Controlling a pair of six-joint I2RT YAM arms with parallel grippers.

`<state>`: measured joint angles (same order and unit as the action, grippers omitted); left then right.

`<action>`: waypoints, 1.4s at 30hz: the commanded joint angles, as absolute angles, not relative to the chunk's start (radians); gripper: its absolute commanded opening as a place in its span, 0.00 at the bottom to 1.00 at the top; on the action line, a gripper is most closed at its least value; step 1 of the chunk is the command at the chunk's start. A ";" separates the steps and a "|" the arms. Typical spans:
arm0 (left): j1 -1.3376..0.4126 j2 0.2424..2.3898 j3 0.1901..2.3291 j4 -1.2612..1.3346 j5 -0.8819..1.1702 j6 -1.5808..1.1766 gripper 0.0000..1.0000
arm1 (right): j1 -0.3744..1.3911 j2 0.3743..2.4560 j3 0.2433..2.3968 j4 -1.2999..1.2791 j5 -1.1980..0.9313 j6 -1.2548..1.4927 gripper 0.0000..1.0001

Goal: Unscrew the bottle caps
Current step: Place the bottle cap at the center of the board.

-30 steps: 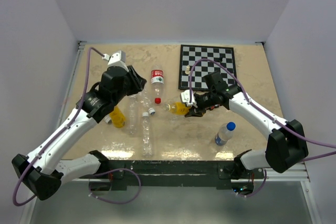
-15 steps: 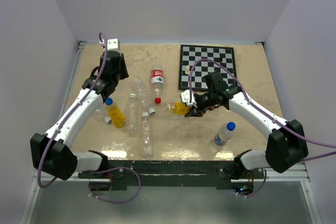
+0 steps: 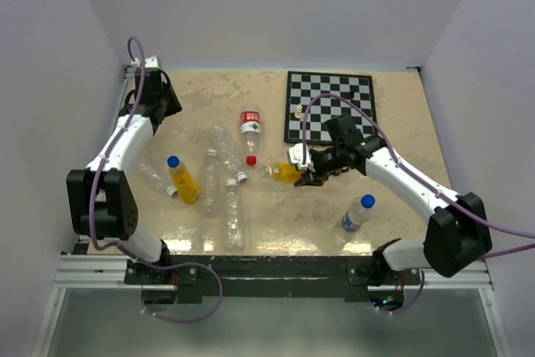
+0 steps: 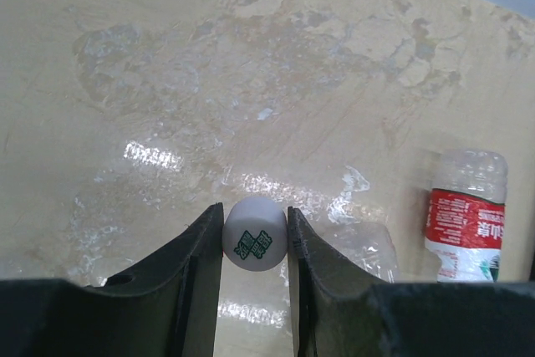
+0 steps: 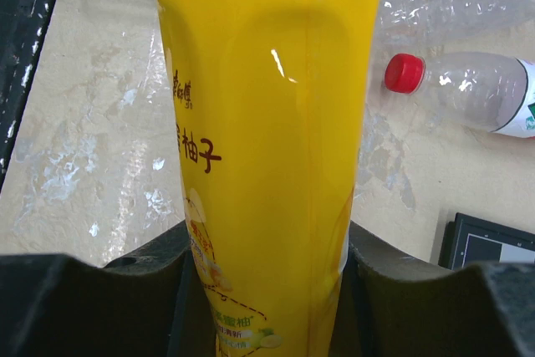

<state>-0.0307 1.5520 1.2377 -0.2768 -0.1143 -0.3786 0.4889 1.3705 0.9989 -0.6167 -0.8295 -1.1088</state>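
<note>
At the near right of the counter (image 3: 209,94): a clear labelled bottle (image 3: 356,215), its blue cap (image 3: 368,200) screwed on.

Near centre-left: three unlabelled clear bottles (image 3: 232,211) lie in a loose cluster, running roughly near to far. White caps sit on their ends. Left of the cluster, a second orange-yellow bottle (image 3: 185,186) stands upright with a dark-blue cap (image 3: 173,160) on top.

Mid-counter, right of centre: the right gripper (image 3: 305,171) is clamped across the body of the orange-yellow bottle (image 3: 284,173), which lies roughly level, neck toward the left. The right wrist view confirms the grip: both fingers (image 5: 159,273) press against the bottle's sides, with the printed label facing the camera. The neck end is small in the overhead view, so I cannot tell whether a cap sits on it.

Beyond that: a red-labelled bottle (image 3: 250,125) lies flat with its red cap (image 3: 251,160) on, pointing toward the near side. At the far right is a chessboard (image 3: 330,106) with a couple of pale chess pieces (image 3: 298,110) at its left edge.

Far left corner: the left gripper (image 3: 155,94) reaches out here, well apart from every bottle. The left wrist view shows it closed on a white cap (image 4: 255,244), pinched between the two fingers (image 4: 209,240) at their tips. The cap's top, with a green printed mark, faces the camera. Bare counter fills the background, and the red-labelled bottle shows at the right edge of that view.
</note>
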 commanded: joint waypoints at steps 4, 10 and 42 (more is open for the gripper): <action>0.028 1.678 1.318 -0.256 -0.012 -0.347 0.00 | 0.489 1.339 1.008 -0.627 -0.856 -1.127 0.00; 0.037 1.747 1.341 -0.268 -0.032 -0.319 0.00 | 0.489 1.339 1.008 -0.627 -0.856 -1.127 0.00; 0.086 2.115 1.635 -0.388 -0.011 -0.268 0.37 | 0.492 1.342 1.006 -0.624 -0.850 -1.129 0.00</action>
